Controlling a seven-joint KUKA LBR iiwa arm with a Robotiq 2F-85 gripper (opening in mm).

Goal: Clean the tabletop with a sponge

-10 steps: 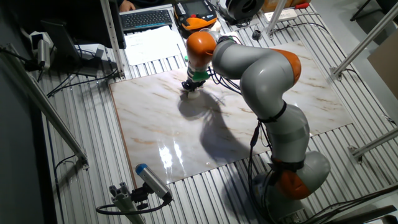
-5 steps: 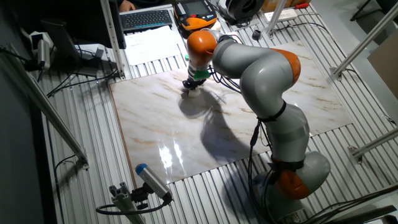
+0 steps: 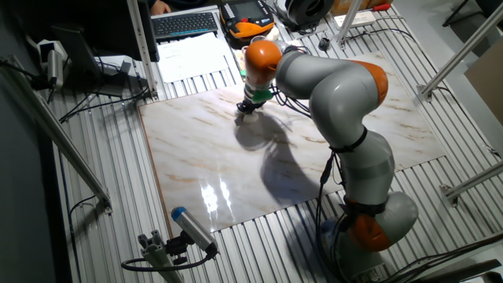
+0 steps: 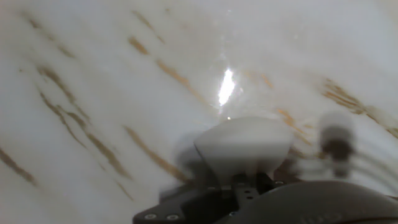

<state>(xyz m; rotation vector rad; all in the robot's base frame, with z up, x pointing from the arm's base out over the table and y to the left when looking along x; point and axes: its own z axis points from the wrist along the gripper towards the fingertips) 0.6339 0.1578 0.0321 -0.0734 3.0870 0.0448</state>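
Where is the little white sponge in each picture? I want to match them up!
Fixed view: the sponge sits under the gripper at the far, upper-middle part of the tabletop.
Hand view: the sponge is the pale block low and right of centre, blurred, on the marble.
Shared landmark: the tabletop's brown veins show in both.

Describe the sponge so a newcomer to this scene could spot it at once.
Find the marbled tabletop on the ribbed grey bench. Near its far edge, the arm's gripper points down at it. The sponge is the small cream-white block at the gripper's tip, plain beside the brown-veined slab.
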